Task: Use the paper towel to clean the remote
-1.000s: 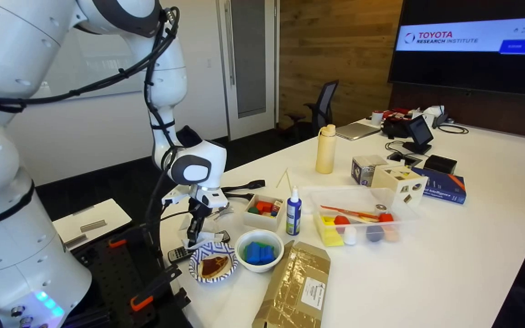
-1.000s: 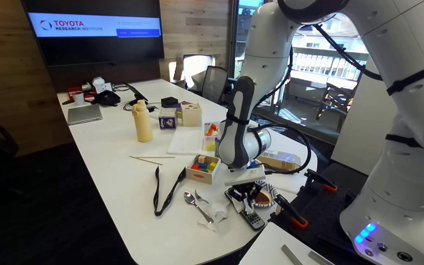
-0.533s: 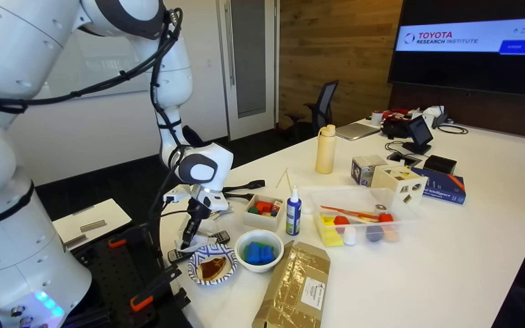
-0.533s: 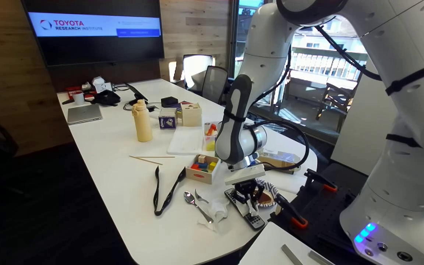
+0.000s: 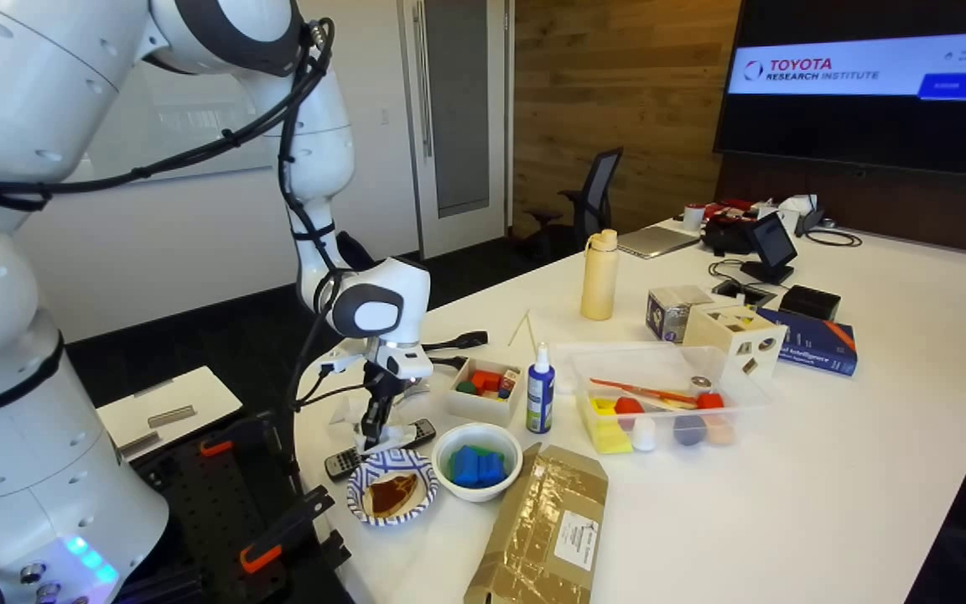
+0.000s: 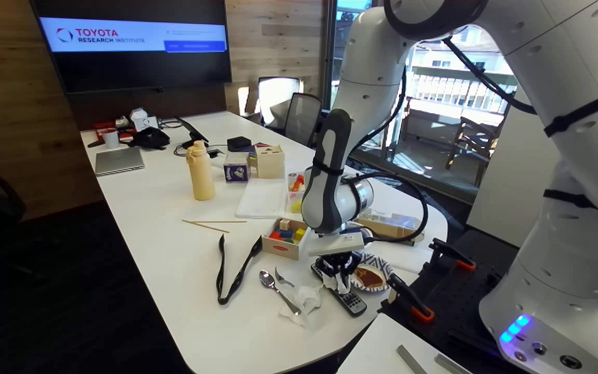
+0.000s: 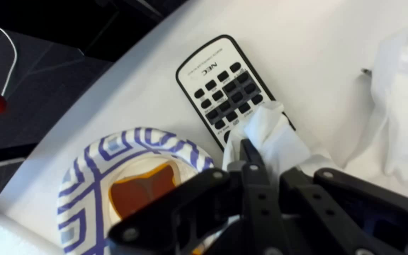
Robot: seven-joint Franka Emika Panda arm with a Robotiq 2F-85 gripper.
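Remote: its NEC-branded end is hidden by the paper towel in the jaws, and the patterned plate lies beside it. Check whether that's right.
Wrong end: in the wrist view the remote shows its NEC-branded end bare; the paper towel in the jaws hides a stretch farther along. The patterned plate does lie beside it.

Black tool [image 7: 269,159], white paper towel [image 7: 282,143]
The remote [image 7: 223,86] is black and white; the plate [image 7: 80,198] has blue lines on white.
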